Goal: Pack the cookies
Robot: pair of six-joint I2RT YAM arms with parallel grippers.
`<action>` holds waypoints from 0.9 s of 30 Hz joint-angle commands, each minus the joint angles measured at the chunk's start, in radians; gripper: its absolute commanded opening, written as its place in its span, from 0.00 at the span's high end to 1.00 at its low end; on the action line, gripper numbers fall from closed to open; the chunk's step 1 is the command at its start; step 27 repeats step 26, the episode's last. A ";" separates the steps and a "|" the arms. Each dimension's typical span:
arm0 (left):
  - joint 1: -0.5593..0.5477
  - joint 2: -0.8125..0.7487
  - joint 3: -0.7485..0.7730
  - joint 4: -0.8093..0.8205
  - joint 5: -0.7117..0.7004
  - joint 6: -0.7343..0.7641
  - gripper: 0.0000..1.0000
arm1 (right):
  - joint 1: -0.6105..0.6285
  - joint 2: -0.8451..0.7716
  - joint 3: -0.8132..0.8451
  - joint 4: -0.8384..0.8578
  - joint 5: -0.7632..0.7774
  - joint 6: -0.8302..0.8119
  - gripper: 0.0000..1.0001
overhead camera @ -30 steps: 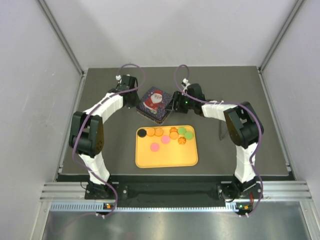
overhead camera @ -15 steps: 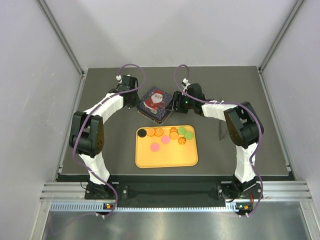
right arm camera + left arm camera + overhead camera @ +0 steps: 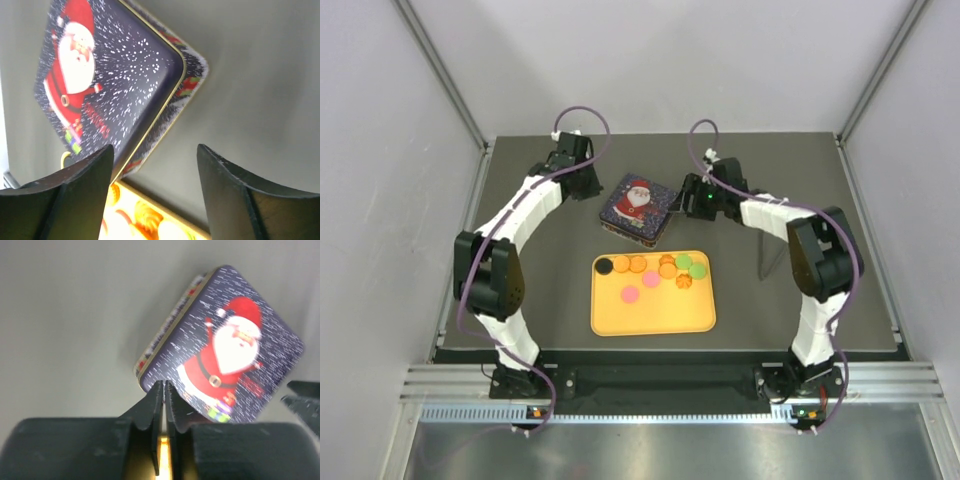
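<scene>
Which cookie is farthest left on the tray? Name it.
The black cookie. It is the only black one, at the left end of the row along the tray's far edge, just left of an orange cookie.

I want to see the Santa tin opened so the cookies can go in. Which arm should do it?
Right, probably. The right gripper has its jaws open beside the tin; the left gripper is shut.

A dark grey counter (image 3: 520, 300) sits boxed in by pale, evenly lit walls (image 3: 660, 60); a metal rail (image 3: 660, 385) edges its near side.
</scene>
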 commanded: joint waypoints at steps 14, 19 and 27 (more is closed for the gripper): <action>-0.088 -0.636 -0.421 -0.007 0.101 0.092 0.43 | -0.024 -0.872 -0.494 -0.016 0.207 -0.069 0.00; -0.086 -0.786 -0.547 0.018 0.092 0.119 0.42 | -0.026 -1.027 -0.537 -0.149 0.320 -0.126 0.00; -0.086 -0.843 -0.610 0.022 0.092 0.129 0.41 | -0.026 -1.063 -0.557 -0.174 0.346 -0.152 0.00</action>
